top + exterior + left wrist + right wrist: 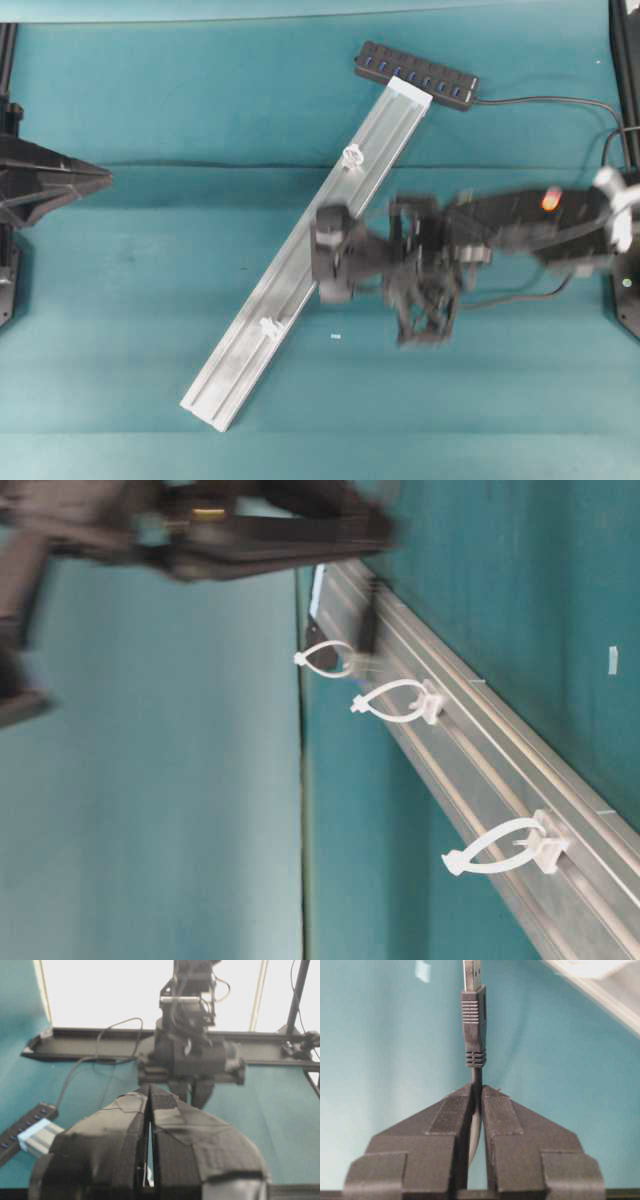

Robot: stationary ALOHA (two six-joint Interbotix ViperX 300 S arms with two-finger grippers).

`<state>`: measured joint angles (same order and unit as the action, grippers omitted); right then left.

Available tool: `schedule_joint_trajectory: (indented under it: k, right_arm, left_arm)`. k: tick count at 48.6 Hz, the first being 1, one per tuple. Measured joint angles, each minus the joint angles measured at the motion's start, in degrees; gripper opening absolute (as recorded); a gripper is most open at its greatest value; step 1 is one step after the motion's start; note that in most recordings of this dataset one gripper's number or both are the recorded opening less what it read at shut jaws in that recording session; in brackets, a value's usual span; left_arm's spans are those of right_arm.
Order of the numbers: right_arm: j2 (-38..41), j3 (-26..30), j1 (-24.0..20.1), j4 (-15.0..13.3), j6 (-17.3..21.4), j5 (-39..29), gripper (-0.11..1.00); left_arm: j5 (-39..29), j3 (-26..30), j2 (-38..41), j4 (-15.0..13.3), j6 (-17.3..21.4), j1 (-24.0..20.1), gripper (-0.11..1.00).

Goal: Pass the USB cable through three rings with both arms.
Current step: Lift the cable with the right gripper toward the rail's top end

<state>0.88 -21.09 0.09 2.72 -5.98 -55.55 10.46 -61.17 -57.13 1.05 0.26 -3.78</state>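
Observation:
My right gripper (322, 250) reaches across to the middle of the silver rail (300, 265). It is shut on the black USB cable (476, 1077) just behind the plug (474, 1025), whose metal tip points away from the jaws. The arm is blurred. The cable also shows in the overhead view (545, 99). Two white rings show on the rail, one in the far part (352, 156) and one in the near part (270, 326); the middle one is hidden under the gripper. All three rings (330, 660) (395, 702) (500, 848) show at table level. My left gripper (103, 178) is shut and empty at the far left.
The black multi-port hub (415, 75) lies at the rail's far end, and it also shows in the left wrist view (20, 1130). The cable trails toward the right arm's base. A small white scrap (335, 337) lies on the teal cloth beside the rail.

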Motion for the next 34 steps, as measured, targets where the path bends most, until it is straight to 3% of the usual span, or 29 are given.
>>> schedule_joint_trajectory:
  k: [14,27,34]
  right_arm:
    - [-1.8,3.4,10.1,0.0,-13.2,-10.0,0.08]
    - [-1.9,4.8,20.6,-0.1,-24.1,-14.1,0.08]
    - [-1.8,5.8,25.8,-0.1,-32.7,-14.7,0.08]
  left_arm:
    - [0.0,0.0,-0.5,0.0,-0.5,-0.1,0.0]
    - [0.0,0.0,-1.1,0.0,-0.5,-0.1,0.0]
    - [0.1,0.0,-1.8,-0.1,-0.6,-0.1,0.0]
